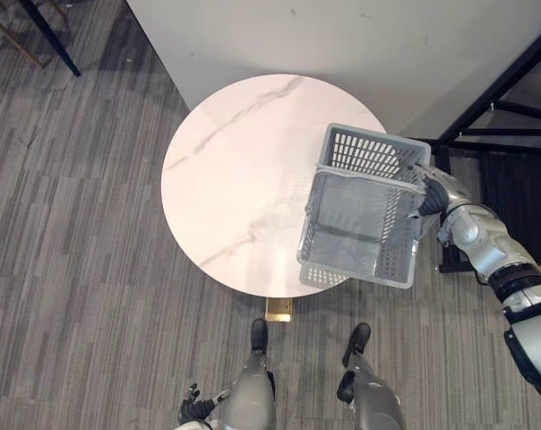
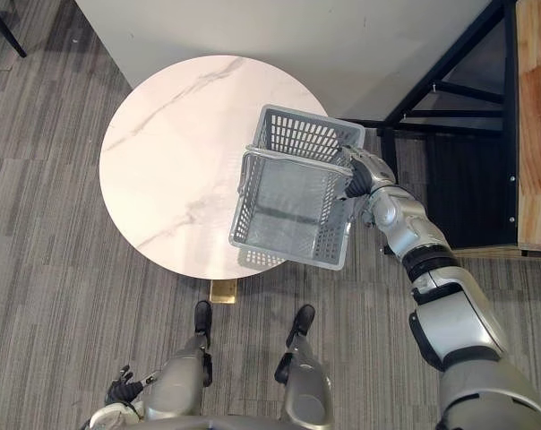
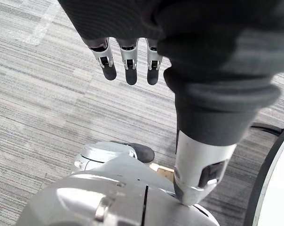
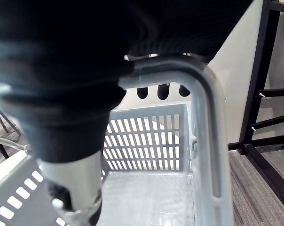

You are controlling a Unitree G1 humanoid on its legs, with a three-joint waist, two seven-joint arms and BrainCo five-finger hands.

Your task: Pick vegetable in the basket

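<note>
Your left hand (image 1: 195, 410) hangs low at your side, fingers relaxed, holding nothing. Your right hand (image 2: 356, 179) is open at the handle (image 4: 205, 117) of the grey slatted basket (image 1: 360, 224), which stands on the round marble table (image 1: 235, 170) at its right edge, mesh floor showing.

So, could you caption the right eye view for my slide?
Right hand open at the handle of the empty basket on the table edge.

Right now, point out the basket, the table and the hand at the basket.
basket (image 1: 364, 154), left eye view, slotted far wall.
table (image 1: 235, 179), left eye view, bare marble top.
right hand (image 2: 358, 182), right eye view, dark cover beside the basket's handle.
</note>
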